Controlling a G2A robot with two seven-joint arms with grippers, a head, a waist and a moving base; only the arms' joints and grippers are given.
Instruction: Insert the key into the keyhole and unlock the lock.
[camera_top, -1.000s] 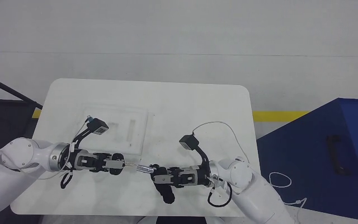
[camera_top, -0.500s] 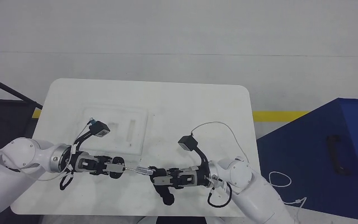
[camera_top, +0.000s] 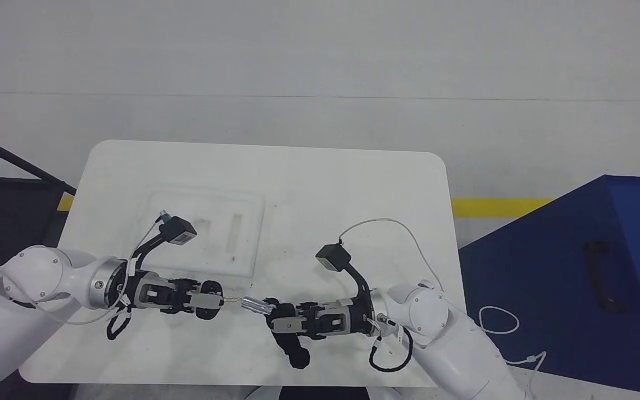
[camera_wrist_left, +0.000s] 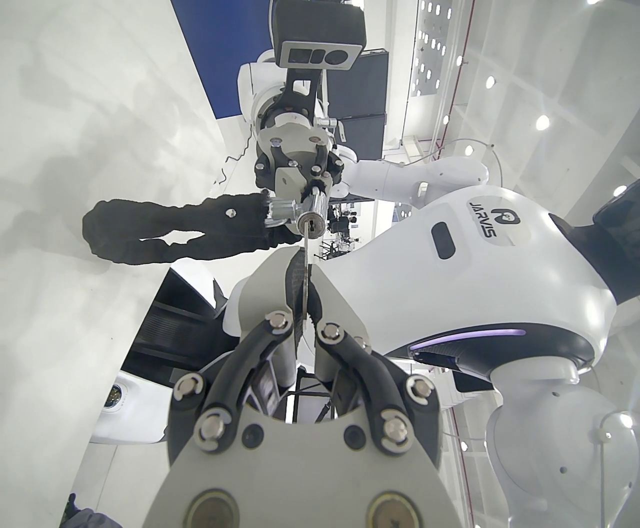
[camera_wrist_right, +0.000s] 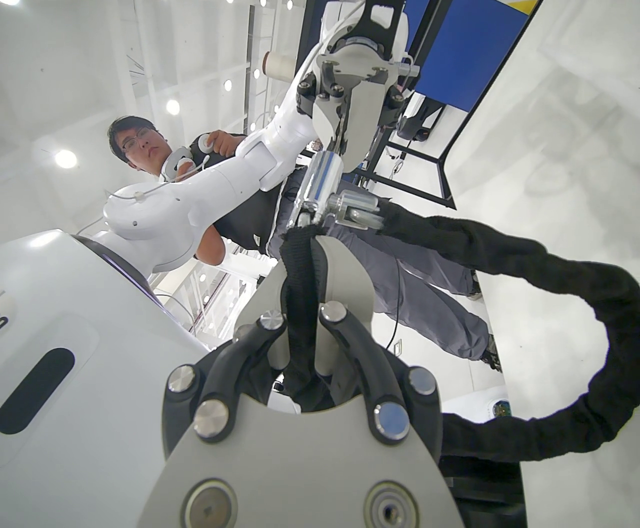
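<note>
Key (camera_wrist_left: 306, 257), thin and silver, is clamped in my left gripper (camera_wrist_left: 303, 282), tip at the chrome lock's (camera_wrist_left: 311, 215) keyhole, over the table's (camera_top: 350, 190) front half. My right gripper (camera_wrist_right: 302, 255) pinches its black cable (camera_wrist_right: 550, 270). A clear sheet (camera_top: 205, 230) lies well behind.

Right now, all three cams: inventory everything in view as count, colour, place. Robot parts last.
flat silver metal key: 1, silver, in the left gripper, tip at the keyhole; inserted or not, cannot tell.
chrome cylinder lock: 1, silver, in the air over the table's near side, facing the key.
black fabric-sleeved cable loop: 1, black, attached to the lock.
white rounded table: 1, white, under both arms.
clear flat rectangular tray: 1, transparent, on the table beyond the left arm.
blue box: 1, blue, on the floor right of the table.
left gripper: 1, grey-black, closed on the key.
right gripper: 1, grey-black, closed on the cable sleeve behind the lock.
</note>
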